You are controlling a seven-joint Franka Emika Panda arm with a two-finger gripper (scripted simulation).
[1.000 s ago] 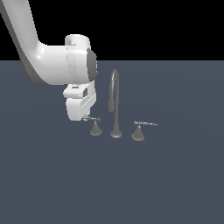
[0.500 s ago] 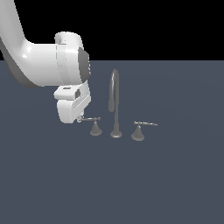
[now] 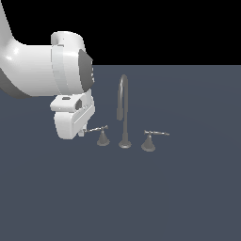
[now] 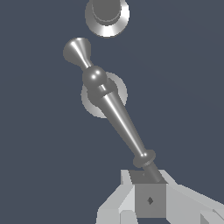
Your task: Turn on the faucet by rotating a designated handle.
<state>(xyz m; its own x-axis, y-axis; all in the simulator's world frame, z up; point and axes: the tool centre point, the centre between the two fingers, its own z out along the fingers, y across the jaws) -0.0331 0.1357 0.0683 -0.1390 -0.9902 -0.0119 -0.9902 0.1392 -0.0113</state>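
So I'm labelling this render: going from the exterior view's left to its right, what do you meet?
Gripper → handle → gooseneck spout → the other lever handle.

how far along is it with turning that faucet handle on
Done: the hand has reached the handle on the exterior view's left of the faucet. In hand: the wrist view shows the lever's tip at a finger pad, but whether it is gripped cannot be told. Left: the rest of the turning; how far the lever has rotated cannot be judged from these views.
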